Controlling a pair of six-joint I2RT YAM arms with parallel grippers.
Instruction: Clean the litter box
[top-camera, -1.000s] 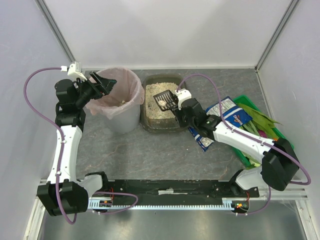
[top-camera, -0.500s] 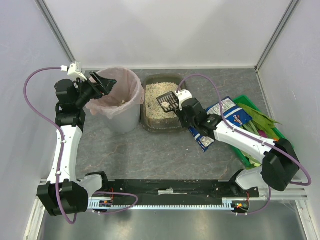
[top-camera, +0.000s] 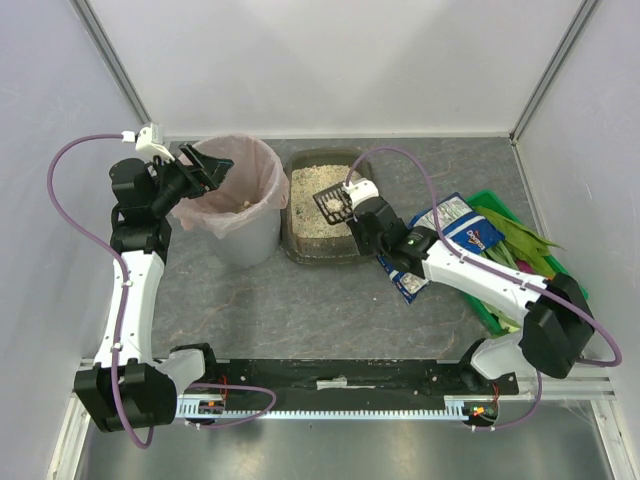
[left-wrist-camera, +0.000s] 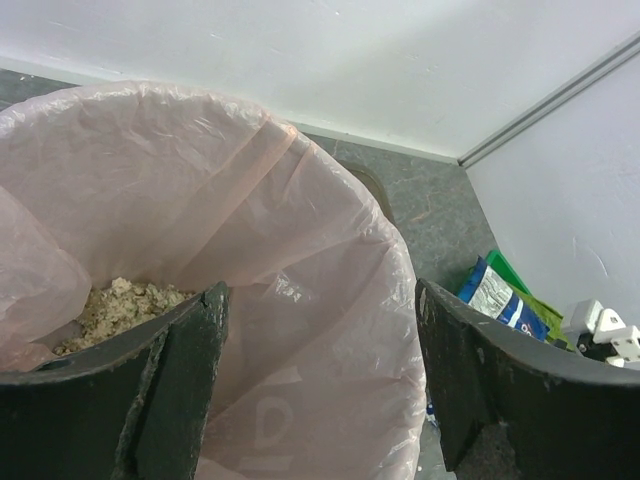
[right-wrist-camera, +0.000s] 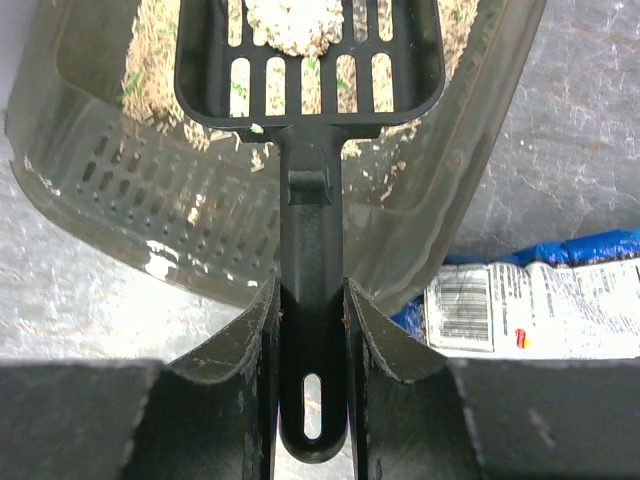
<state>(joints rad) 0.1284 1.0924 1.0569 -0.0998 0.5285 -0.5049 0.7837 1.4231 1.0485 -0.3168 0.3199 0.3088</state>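
- litter box (top-camera: 315, 254) sits beside the bin (top-camera: 250, 236); stiff tray, loose granules (top-camera: 305, 190)
- right gripper (right-wrist-camera: 310, 300) pinches the scoop handle (right-wrist-camera: 310, 230), left gripper (left-wrist-camera: 320, 345) spread over bin
- I'd grab its wide rim

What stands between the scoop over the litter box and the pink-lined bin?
Nothing visible. The right gripper holds the scoop above the litter box; the bin stands beside it. The open left gripper is at the bin's left.

This is looking like a robot lab test booth: white panels (top-camera: 330, 60) and aluminium posts (top-camera: 552, 72) are enclosing a grey table (top-camera: 300, 300), a cabled mounting rail (top-camera: 290, 378) running along its near edge
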